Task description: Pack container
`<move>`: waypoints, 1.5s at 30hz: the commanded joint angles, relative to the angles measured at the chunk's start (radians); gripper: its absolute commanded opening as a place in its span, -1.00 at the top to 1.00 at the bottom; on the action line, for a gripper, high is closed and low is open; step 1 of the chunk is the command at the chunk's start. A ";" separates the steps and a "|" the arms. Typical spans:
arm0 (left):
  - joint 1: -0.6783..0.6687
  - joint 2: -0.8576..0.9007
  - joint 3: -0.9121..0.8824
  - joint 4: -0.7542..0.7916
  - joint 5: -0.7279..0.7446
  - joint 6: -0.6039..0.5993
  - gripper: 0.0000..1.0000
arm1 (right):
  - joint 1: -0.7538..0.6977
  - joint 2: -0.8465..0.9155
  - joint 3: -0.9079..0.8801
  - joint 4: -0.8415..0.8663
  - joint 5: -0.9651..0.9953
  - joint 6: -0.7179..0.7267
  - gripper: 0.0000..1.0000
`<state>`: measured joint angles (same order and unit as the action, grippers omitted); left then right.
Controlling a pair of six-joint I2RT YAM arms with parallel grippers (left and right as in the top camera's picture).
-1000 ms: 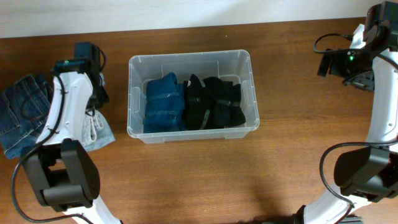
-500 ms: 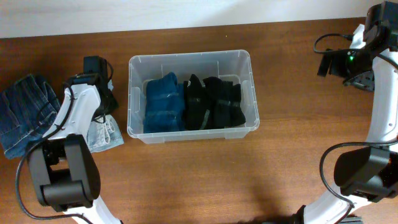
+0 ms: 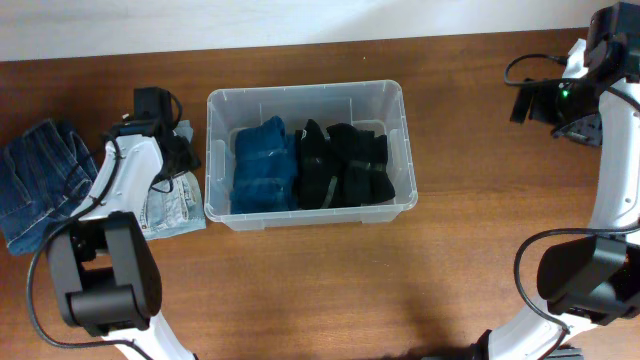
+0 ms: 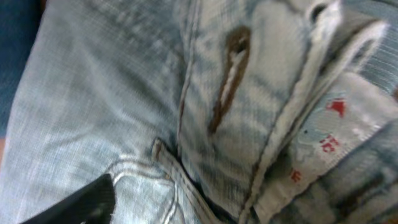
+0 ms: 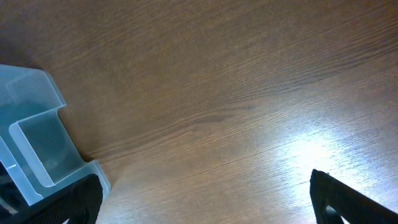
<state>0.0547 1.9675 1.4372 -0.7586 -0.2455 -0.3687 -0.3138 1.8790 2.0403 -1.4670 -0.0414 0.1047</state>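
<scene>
Since a sec ago the left gripper [image 3: 180,150] has swung in toward the container [image 3: 305,91]. The pale denim piece [image 3: 172,205] has slid w/ it and now lies just beside the tub's left wall. Close up, that denim is washed-out and twill-ribbed, w/ a thick seam, a frayed buttonhole and a white printed tag [image 4: 323,134]. Only one dark finger [image 4: 81,199] shows, but the jaws are spread wide; can't tell if they're still moving.

Container sits mid-table [image 3: 300,290]: clear plastic, rounded corners, rolled rim. Inside are a folded blue garment [image 3: 262,165] on the left and black ones [image 3: 345,165] on the right. Dark jeans pile [image 3: 40,185] lies at the far left edge. Right gripper [image 5: 205,202] is spread wide over smooth wood grain, well apart from the tub, w/ broad bare wood between them.
</scene>
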 commanded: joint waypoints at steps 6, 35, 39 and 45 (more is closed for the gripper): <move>0.007 -0.034 0.202 -0.093 0.032 0.226 -0.98 | -0.001 -0.008 0.005 -0.002 0.009 0.000 -0.97; 0.352 -0.083 0.181 -0.412 0.433 0.550 -0.99 | -0.001 -0.008 0.005 -0.002 0.009 0.000 -0.96; 0.354 -0.083 0.082 -0.296 0.433 0.550 -0.99 | -0.001 -0.008 0.005 -0.002 0.009 0.000 -0.97; 0.354 -0.083 -0.017 -0.183 0.433 0.550 -0.99 | -0.001 -0.008 0.005 -0.002 0.009 0.000 -0.97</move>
<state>0.4088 1.9106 1.4548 -0.9653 0.1699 0.1574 -0.3138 1.8790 2.0403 -1.4670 -0.0414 0.1043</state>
